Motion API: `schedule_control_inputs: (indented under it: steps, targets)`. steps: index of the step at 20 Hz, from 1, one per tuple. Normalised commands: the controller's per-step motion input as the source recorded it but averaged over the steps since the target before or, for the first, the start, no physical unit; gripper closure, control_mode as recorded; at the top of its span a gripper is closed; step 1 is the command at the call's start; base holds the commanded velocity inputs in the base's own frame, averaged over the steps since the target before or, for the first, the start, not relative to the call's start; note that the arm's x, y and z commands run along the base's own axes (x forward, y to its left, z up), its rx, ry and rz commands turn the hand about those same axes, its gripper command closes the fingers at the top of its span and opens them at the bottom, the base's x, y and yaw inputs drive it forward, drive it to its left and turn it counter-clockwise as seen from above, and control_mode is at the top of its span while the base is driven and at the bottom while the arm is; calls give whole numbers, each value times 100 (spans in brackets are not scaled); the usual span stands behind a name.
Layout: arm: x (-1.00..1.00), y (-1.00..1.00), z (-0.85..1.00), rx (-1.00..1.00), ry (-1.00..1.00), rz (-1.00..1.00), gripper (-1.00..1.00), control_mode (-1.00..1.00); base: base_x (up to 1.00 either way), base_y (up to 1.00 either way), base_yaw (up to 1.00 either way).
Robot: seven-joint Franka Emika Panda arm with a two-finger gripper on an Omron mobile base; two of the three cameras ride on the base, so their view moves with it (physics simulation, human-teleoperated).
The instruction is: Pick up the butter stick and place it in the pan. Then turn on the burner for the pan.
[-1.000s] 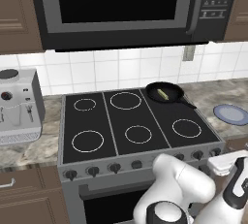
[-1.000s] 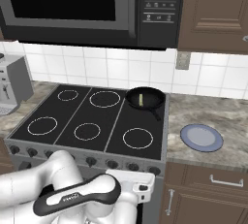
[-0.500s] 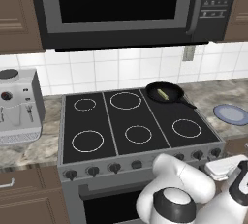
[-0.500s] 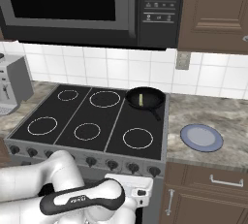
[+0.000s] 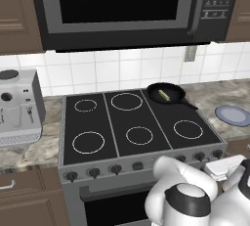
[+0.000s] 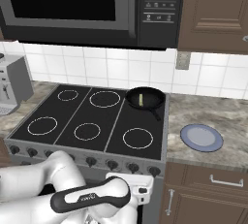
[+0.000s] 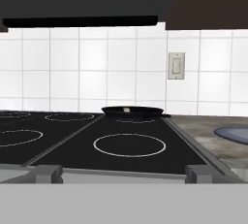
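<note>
The small pale yellow rectangular butter stick (image 5: 165,95) lies inside the small round black frying pan (image 5: 166,93) with low sides, near the pan's middle, and it is far shorter than the pan is wide. The pan sits on the rear right burner of the black glass stovetop (image 5: 136,122), at the stove's back right corner, with its straight black handle (image 5: 188,104) pointing toward the right edge and slightly forward. In the right base view the butter stick (image 6: 141,100) shows as a thin pale bar in the pan (image 6: 145,98); in the hand view the pan (image 7: 132,111) appears low and edge-on at the far side of the stovetop, with a pale spot of butter at its rim line. The other burners, marked by white rings, carry nothing. A row of dark round knobs (image 5: 115,169) runs along the stove's front edge. The pincer (image 7: 123,173) is low at the stove's front edge, its two grey fingertips (image 7: 46,173) spread wide apart with nothing between them, facing across the front right burner toward the pan. To the right of the stove, on the speckled stone surface (image 6: 213,116), lies a flat blue-grey round plate (image 6: 201,137), well apart from the pan. Left of the stove stands a silver coffee machine (image 5: 18,106), and a black microwave (image 5: 127,7) hangs above.
</note>
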Motion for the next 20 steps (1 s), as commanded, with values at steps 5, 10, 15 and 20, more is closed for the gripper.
schedule_control_inputs:
  steps: [5, 10, 15, 20]
  targets:
    - [24, 27, -15, 0, 0, 0, -100, -100, 0, 0, 0]
    - [33, 36, -13, 1, 0, -1, -100, -100, 0, 0, 0]
    - [32, 21, -13, 2, 0, -3, -100, -100, 0, 0, 0]
    - [45, 29, -18, 0, 0, -2, -100, -100, 0, 0, 0]
